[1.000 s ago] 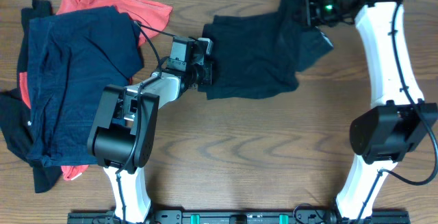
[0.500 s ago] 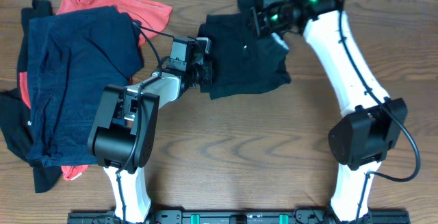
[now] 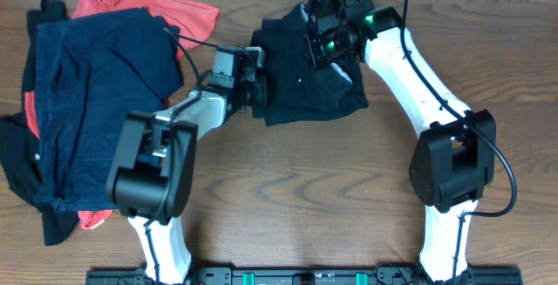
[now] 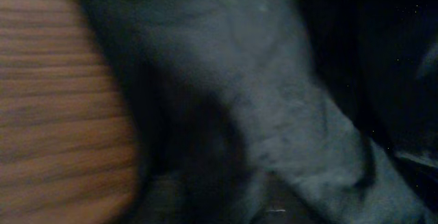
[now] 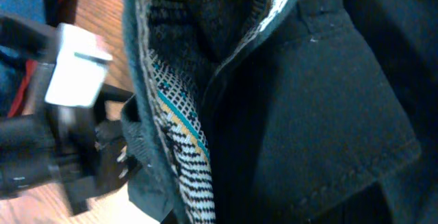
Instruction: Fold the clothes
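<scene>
A black garment (image 3: 305, 93) lies at mid-table, its right part doubled over toward the left. My right gripper (image 3: 316, 45) hangs over its upper middle, shut on a raised fold of it. The right wrist view fills with that black cloth (image 5: 328, 114) and a pale black-and-white mesh lining (image 5: 179, 125); its own fingertips are hidden there. My left gripper (image 3: 260, 84) sits at the garment's left edge, also seen in the right wrist view (image 5: 68, 128). Blurred dark fabric (image 4: 274, 107) fills the left wrist view, hiding how its jaws stand.
A heap of other clothes covers the table's left end: a navy one (image 3: 96, 93) on top, a coral-red one (image 3: 144, 8) behind it, a black one (image 3: 17, 167) at the left edge. Bare wooden table (image 3: 305, 189) spreads in front of the black garment.
My right arm has swept from the far right corner toward the left, dragging the garment's right part over the rest. The left arm has hardly shifted.
</scene>
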Controlling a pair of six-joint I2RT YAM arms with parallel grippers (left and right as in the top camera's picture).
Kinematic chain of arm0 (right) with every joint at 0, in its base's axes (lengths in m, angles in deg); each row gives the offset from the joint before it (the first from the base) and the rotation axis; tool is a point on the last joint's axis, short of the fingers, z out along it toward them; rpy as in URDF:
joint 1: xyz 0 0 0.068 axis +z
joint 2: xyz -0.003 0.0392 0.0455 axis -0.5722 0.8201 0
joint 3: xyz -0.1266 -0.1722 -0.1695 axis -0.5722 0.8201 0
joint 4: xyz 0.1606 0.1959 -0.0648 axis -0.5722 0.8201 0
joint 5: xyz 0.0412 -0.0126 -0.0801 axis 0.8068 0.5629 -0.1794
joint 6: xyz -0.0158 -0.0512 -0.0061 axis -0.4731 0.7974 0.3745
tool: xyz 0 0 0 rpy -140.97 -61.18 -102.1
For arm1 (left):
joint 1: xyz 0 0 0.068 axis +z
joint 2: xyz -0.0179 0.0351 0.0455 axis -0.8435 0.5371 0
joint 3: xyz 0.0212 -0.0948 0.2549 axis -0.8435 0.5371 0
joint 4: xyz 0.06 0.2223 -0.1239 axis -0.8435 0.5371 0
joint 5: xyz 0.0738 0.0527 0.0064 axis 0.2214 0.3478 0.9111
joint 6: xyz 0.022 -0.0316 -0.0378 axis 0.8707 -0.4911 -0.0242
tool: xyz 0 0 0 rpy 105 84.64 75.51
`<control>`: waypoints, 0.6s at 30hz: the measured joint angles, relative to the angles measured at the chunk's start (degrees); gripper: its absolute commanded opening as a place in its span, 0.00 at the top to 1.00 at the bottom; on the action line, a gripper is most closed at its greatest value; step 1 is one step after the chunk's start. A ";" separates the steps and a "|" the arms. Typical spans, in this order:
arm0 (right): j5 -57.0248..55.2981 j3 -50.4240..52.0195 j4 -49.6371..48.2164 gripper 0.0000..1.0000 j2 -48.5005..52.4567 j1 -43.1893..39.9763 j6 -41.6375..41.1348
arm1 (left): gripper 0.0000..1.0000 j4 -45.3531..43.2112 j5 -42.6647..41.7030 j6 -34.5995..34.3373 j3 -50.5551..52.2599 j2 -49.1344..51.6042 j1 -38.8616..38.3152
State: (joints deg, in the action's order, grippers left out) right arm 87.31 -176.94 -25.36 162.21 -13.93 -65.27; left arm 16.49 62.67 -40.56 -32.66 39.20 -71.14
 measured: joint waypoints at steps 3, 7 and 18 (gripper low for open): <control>-0.02 0.28 -1.33 0.98 -0.02 0.00 -0.20 | 0.10 2.71 0.83 -0.39 0.00 -3.10 0.92; -0.04 0.52 -3.21 0.96 -0.02 0.15 -0.57 | 0.05 6.32 1.60 -0.72 0.00 -7.58 1.16; 0.74 0.59 -6.60 0.18 -0.02 3.23 -2.05 | 0.00 14.71 6.12 -0.72 0.00 -19.87 1.73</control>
State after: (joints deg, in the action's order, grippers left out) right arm 88.05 -176.34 -31.96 162.19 -10.70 -67.33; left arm 31.20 68.79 -41.28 -32.66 19.33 -69.41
